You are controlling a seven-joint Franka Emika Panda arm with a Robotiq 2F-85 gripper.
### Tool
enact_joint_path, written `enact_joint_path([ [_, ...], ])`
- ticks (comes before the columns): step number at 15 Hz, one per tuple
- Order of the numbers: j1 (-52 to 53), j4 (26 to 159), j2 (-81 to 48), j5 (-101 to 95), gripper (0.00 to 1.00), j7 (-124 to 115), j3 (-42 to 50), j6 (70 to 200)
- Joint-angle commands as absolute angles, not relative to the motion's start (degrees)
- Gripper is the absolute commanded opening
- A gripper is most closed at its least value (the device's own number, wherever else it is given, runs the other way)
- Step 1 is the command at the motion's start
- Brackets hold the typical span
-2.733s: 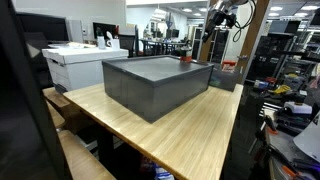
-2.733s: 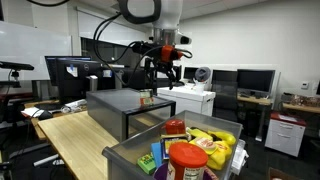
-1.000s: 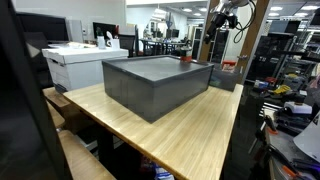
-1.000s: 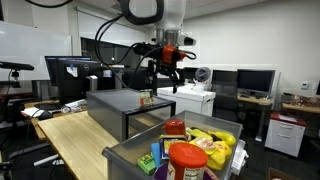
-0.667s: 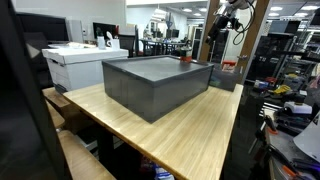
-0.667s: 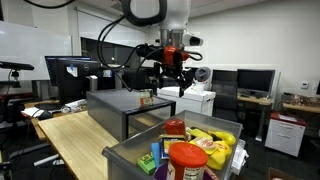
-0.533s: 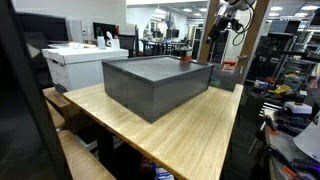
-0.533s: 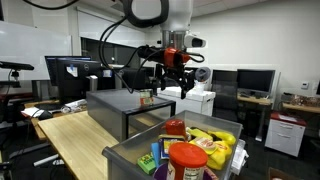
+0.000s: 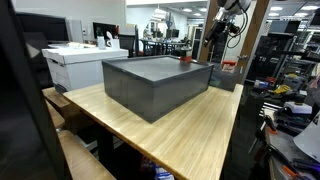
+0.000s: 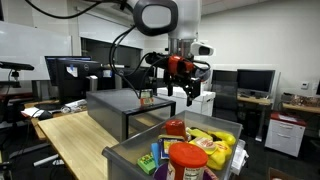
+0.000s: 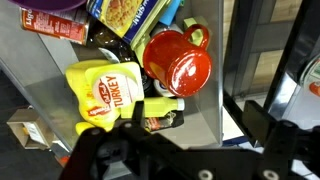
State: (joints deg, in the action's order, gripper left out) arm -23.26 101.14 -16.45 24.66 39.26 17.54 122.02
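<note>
My gripper (image 10: 183, 96) hangs open in the air with nothing between its fingers, past the end of the dark grey box (image 10: 120, 106) and above the far side of a clear bin (image 10: 128, 158) of groceries. In the wrist view the gripper (image 11: 185, 150) looks down into the bin (image 11: 192, 112), with its dark fingers (image 11: 270, 135) at the lower edge. Below it lie a yellow mustard bottle (image 11: 105, 90) and a red mug (image 11: 178, 62). A small red object (image 9: 185, 59) sits on the grey box (image 9: 155, 85).
The box and bin stand on a wooden table (image 9: 190, 135). A white storage box (image 9: 80, 62) stands beside the table. The bin also holds a red-lidded jar (image 10: 187, 160) and yellow packages (image 10: 222, 140). Desks, monitors and shelves surround the table.
The arm has swung the open gripper sideways from above the dark box toward the clear bin. The objects have not moved.
</note>
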Motion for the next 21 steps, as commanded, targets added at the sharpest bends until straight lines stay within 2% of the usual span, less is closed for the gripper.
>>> enact_joint_path([
  [1,-24.69,96.68,-19.95,22.35,1.0,34.48,16.31,121.1],
  [21,-28.67,82.16,-34.35,19.41,1.0,31.66,9.72,112.25],
])
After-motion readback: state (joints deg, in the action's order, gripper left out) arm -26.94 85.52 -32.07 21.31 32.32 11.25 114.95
